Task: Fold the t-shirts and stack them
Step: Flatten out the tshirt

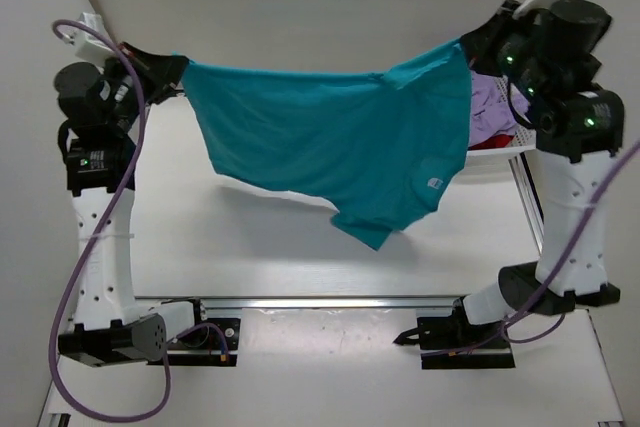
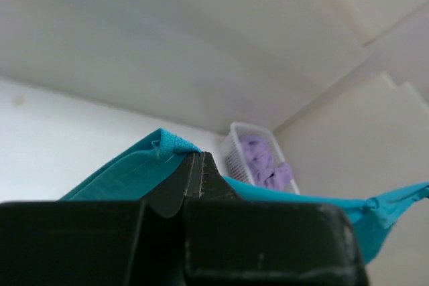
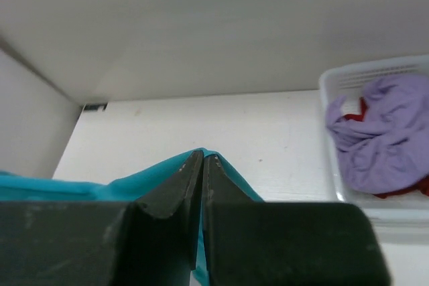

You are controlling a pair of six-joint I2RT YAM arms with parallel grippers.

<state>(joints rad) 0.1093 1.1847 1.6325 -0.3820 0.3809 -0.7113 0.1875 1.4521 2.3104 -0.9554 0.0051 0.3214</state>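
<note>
A teal t-shirt (image 1: 340, 137) hangs spread in the air between my two grippers, one sleeve drooping toward the table. My left gripper (image 1: 178, 72) is shut on its left edge; in the left wrist view the fingertips (image 2: 194, 155) pinch the teal hem (image 2: 167, 144). At the other end my right gripper (image 1: 470, 47) is shut on the right edge, its jaws (image 3: 203, 155) pressed together over teal cloth (image 3: 134, 182). A lavender t-shirt (image 3: 382, 138) lies crumpled on a deep red t-shirt (image 3: 409, 189) in the basket.
The white mesh basket (image 1: 500, 152) stands at the table's right side, behind the raised right arm; it also shows in the right wrist view as the white basket (image 3: 335, 85). The arm bases sit at the near edge on a metal rail (image 1: 330, 302).
</note>
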